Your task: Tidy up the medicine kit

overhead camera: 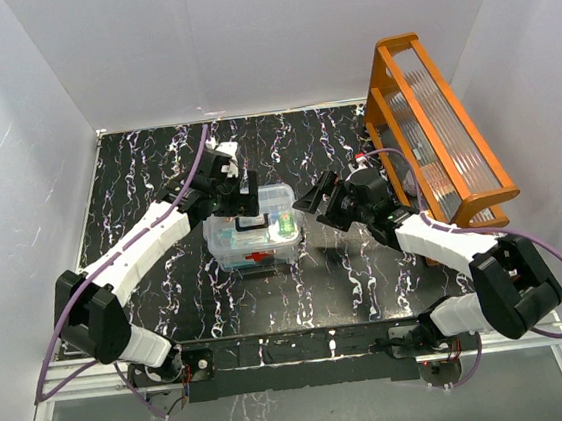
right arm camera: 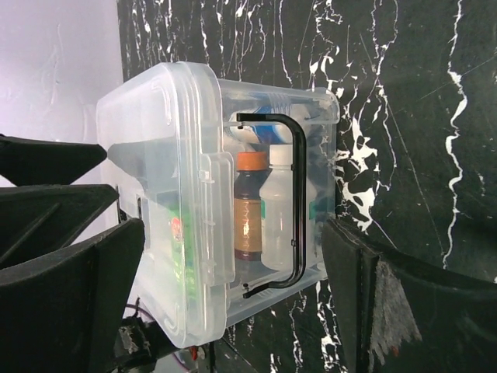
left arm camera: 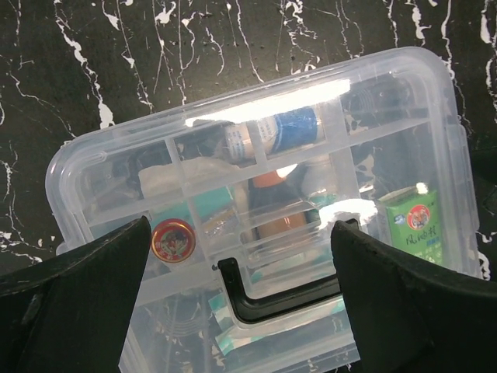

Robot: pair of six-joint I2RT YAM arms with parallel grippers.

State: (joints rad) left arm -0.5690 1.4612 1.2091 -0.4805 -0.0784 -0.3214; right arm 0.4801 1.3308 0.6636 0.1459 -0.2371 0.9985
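Note:
The medicine kit point(overhead camera: 254, 241) is a clear box with a red cross mark point(overhead camera: 258, 257), standing mid-table with its lid on. In the left wrist view the lid point(left arm camera: 256, 116) and its black handle point(left arm camera: 272, 301) lie just below my open left gripper point(left arm camera: 241, 233), whose fingers straddle the handle without touching. The divided tray point(left arm camera: 182, 167) shows through the lid, with a red tin point(left arm camera: 172, 239), a green packet point(left arm camera: 418, 225) and a blue-labelled bottle point(left arm camera: 279, 128). My right gripper point(right arm camera: 233, 256) is open, facing the kit's side point(right arm camera: 167, 194). A brown bottle point(right arm camera: 250, 214) and a white bottle point(right arm camera: 279, 210) show inside.
A tall orange rack with ribbed clear panels point(overhead camera: 439, 134) stands at the back right, close behind my right arm point(overhead camera: 435, 240). White walls enclose the black marbled table point(overhead camera: 137, 175) on three sides.

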